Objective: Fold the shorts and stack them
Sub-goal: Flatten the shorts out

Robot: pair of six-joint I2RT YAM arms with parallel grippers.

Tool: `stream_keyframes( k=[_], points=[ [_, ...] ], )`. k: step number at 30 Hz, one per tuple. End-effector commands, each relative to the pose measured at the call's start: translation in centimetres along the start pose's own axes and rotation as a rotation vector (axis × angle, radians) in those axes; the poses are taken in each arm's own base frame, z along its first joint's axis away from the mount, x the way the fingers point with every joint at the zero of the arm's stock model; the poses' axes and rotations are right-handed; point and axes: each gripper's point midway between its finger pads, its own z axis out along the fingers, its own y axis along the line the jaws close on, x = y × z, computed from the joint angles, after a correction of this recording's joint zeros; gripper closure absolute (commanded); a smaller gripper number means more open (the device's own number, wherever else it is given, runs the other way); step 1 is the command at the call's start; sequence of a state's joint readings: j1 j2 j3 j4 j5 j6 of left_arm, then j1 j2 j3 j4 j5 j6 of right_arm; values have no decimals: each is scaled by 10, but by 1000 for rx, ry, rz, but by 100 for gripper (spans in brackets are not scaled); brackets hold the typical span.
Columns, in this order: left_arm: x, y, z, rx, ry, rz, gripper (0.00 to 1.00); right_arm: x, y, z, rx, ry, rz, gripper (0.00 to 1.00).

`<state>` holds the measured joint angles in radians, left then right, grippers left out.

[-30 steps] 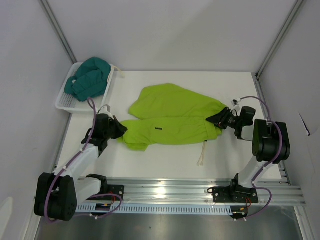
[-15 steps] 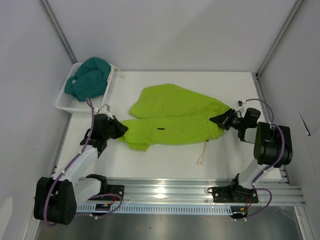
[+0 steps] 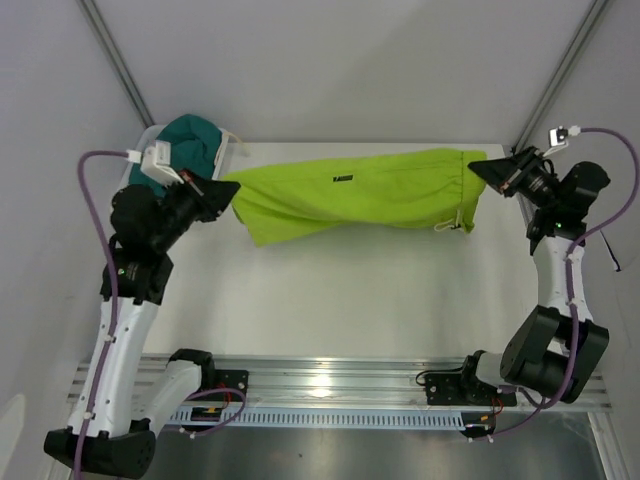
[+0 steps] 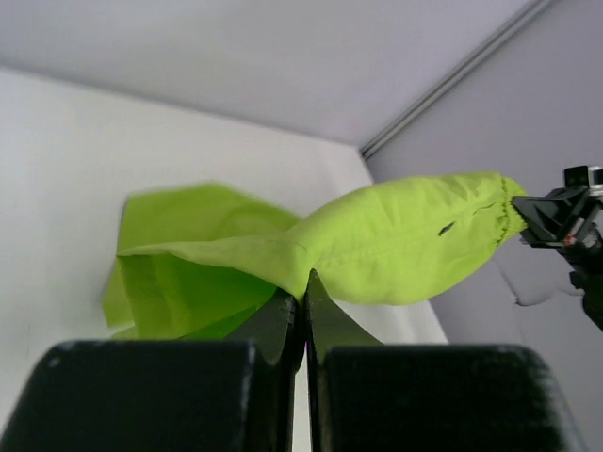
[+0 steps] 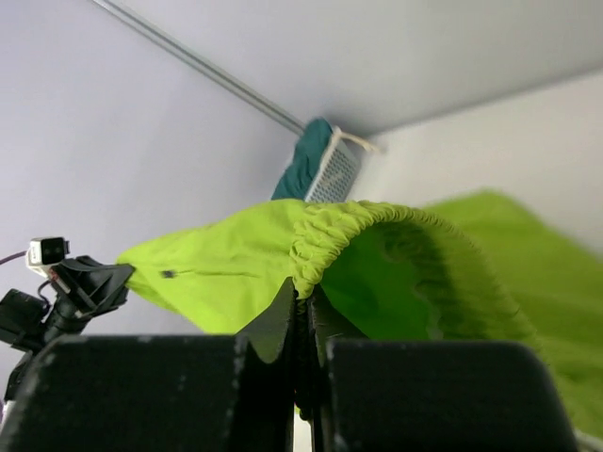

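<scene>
The lime green shorts (image 3: 355, 192) hang stretched in the air between both grippers, above the back of the table. My left gripper (image 3: 222, 193) is shut on their leg end, seen in the left wrist view (image 4: 304, 281). My right gripper (image 3: 487, 169) is shut on the elastic waistband (image 5: 325, 250). A small dark logo (image 3: 343, 179) faces up and a cream drawstring (image 3: 452, 222) dangles near the waist. The dark teal shorts (image 3: 192, 137) lie bunched in the white basket at the back left, partly hidden by my left arm.
The white mesh basket (image 3: 222, 152) stands at the back left corner; it also shows in the right wrist view (image 5: 336, 171). The white table (image 3: 350, 290) lies under the lifted shorts. Grey walls close in on the left and right. A metal rail (image 3: 350, 380) runs along the near edge.
Both arms have risen and moved back, lifting the lime green shorts off the table and pulling them taut between the grippers. The garment now hangs in the air instead of lying flat.
</scene>
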<state>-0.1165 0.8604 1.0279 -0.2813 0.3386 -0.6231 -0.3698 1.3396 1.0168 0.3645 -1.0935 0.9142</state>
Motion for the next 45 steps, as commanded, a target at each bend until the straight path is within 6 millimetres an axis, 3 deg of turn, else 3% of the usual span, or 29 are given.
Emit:
stream_keyframes(
  k=[1,2,3,10,12,16,19,21,23,24,25,26,28,29,30,34,37,38,41,42,44,45],
  points=[
    [-33,-38,-28,98,-24,57,100,-26,59,-15,-83,-41,-20,100],
    [-36,-40,-31,104,-28,61,100,-31,66,-18,-91,-69,-18,100],
    [-53,-54,-40,128,-65,88,100,-38,79,-22,-115,-97,-8,100],
    [-104,-80,-82,124,-233,202,100,-73,157,-56,-216,-205,-136,100],
    [-110,-89,-89,144,-266,228,100,-75,185,-65,-259,-235,-245,100],
    [-129,-115,-109,190,-354,277,100,-77,220,-75,-294,-277,-357,100],
    [-140,-136,-128,223,-403,314,100,-74,249,-82,-334,-300,-417,100],
    [-148,-152,-144,239,-436,334,100,-73,258,-84,-336,-300,-417,100],
    [-144,-152,-146,222,-401,318,100,-66,273,-89,-346,-295,-447,100],
    [-149,-167,-161,242,-427,343,100,-64,276,-89,-336,-293,-431,100],
    [-144,-166,-164,231,-414,337,100,-61,279,-91,-327,-292,-431,100],
    [-143,-174,-179,245,-440,357,100,-50,292,-95,-328,-292,-464,100],
    [-139,-177,-192,236,-465,362,100,-43,294,-98,-279,-302,-481,100],
    [-137,-180,-199,234,-473,373,100,-30,312,-104,-274,-312,-537,100],
    [-135,-184,-209,238,-492,389,100,-28,309,-104,-235,-314,-497,100],
    [-134,-194,-240,209,-560,438,100,-3,333,-115,-200,-330,-623,100],
    [-138,-193,-251,171,-593,447,100,5,342,-119,-188,-336,-636,100],
    [-139,-194,-251,168,-598,448,100,2,336,-116,-176,-331,-603,100],
    [-145,-185,-227,168,-544,417,100,-12,320,-107,-176,-303,-534,100],
    [-147,-178,-212,168,-522,402,100,-22,301,-98,-167,-285,-477,100],
    [-144,-147,-172,124,-452,333,100,-32,285,-91,-169,-275,-419,100],
    [-147,-145,-164,132,-462,317,100,-41,262,-83,-147,-262,-358,100]
  ],
)
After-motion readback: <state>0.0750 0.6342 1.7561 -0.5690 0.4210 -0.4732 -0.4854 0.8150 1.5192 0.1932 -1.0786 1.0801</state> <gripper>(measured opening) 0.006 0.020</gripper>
